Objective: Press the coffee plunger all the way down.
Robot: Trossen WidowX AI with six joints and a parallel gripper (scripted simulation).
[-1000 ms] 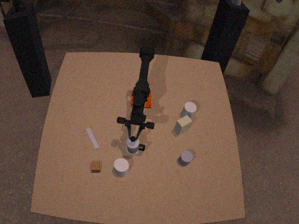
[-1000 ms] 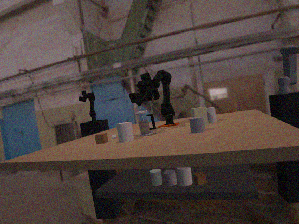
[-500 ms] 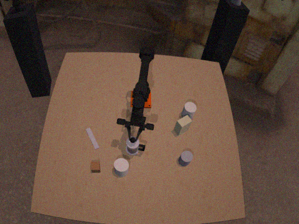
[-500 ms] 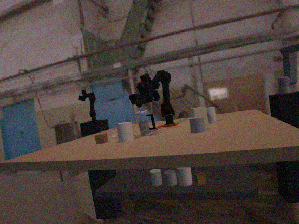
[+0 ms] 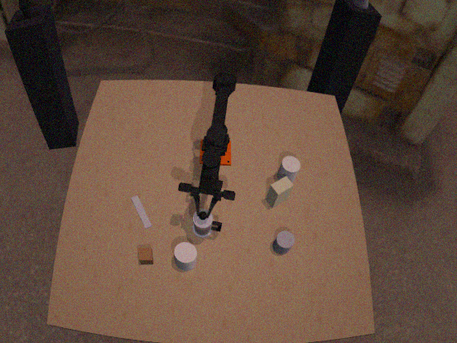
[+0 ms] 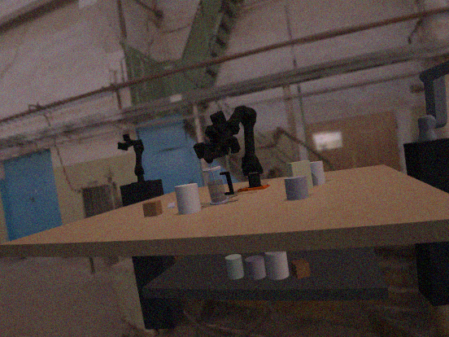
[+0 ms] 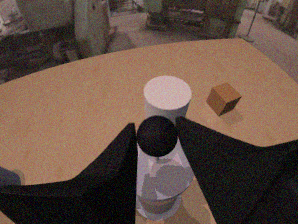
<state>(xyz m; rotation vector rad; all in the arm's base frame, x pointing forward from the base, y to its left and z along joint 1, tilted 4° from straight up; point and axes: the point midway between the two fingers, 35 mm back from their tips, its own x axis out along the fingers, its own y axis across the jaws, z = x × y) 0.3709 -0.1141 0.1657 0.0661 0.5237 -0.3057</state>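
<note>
The coffee press (image 5: 202, 230) (image 6: 215, 189) (image 7: 167, 181) stands upright on the table, a clear cylinder with a pale lid and a black side handle (image 5: 217, 226) (image 6: 230, 183). My gripper (image 5: 203, 214) (image 6: 210, 160) (image 7: 155, 125) is shut on the round black plunger knob (image 7: 157, 140), with one fingertip on each side of it. The knob sits just above the lid, with only a short bit of rod showing beneath it. In the exterior view the fingers hide the knob. The plunger disc inside the glass is hard to make out.
A white cylinder (image 5: 185, 257) (image 6: 188, 199) (image 7: 167, 94) stands close in front of the press. A brown block (image 5: 145, 254) (image 6: 152, 208) (image 7: 223, 98) and a pale flat strip (image 5: 141, 212) lie to one side. A blue-grey cylinder (image 5: 284, 242), a pale green box (image 5: 280, 191) and another white cylinder (image 5: 289, 167) stand opposite.
</note>
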